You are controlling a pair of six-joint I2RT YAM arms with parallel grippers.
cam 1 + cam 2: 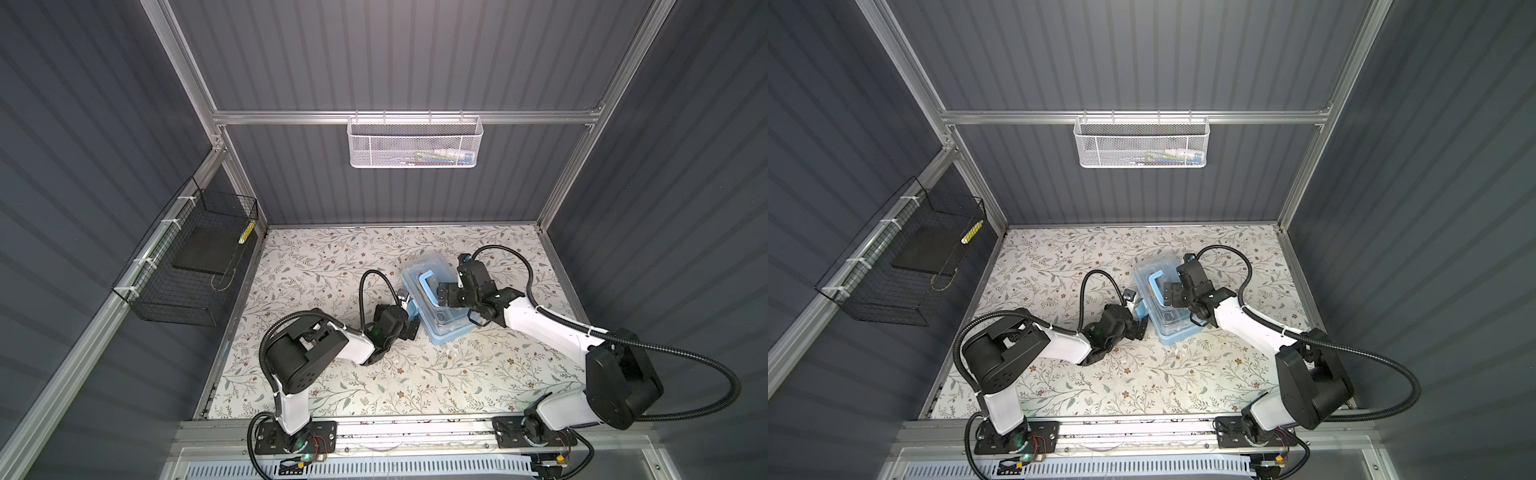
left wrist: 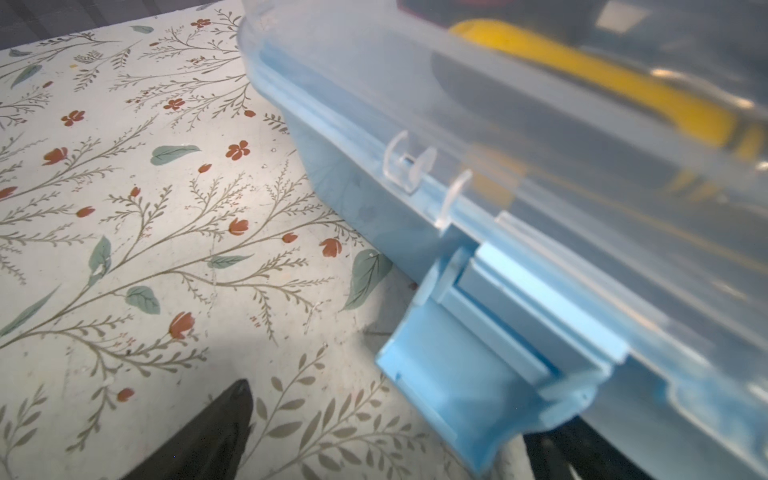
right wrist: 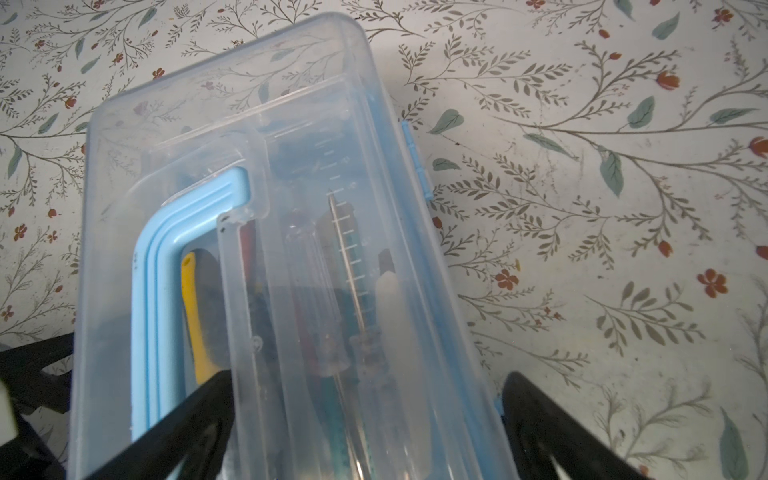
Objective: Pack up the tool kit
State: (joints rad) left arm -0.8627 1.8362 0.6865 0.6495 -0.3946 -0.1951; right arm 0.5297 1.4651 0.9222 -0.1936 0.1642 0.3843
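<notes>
The desk (image 1: 332,374) is covered with a pale sheet printed with twigs, grey-green leaves and small red flowers, and it sits inside a booth of dark grey ribbed walls framed in aluminium bars. A white mesh basket (image 1: 413,141) hangs from the back rail (something pale and coloured lies in it, too small to name), and a black wire basket (image 1: 187,266) is tied to the left wall. The light blue tool box (image 1: 419,266) lies slightly askew on the desk, right of the middle and between the two arms, with its clear lid down and its blue handle (image 3: 166,270) folded flat. Through the lid show screwdrivers (image 3: 332,332) and a yellow-handled tool (image 3: 195,316). The left pincer (image 1: 409,312) is released, its fingers spread at the box's near side, where a blue latch (image 2: 457,374) stands swung outward. The right pincer (image 3: 370,374) is also released, spread wide over the lid.
</notes>
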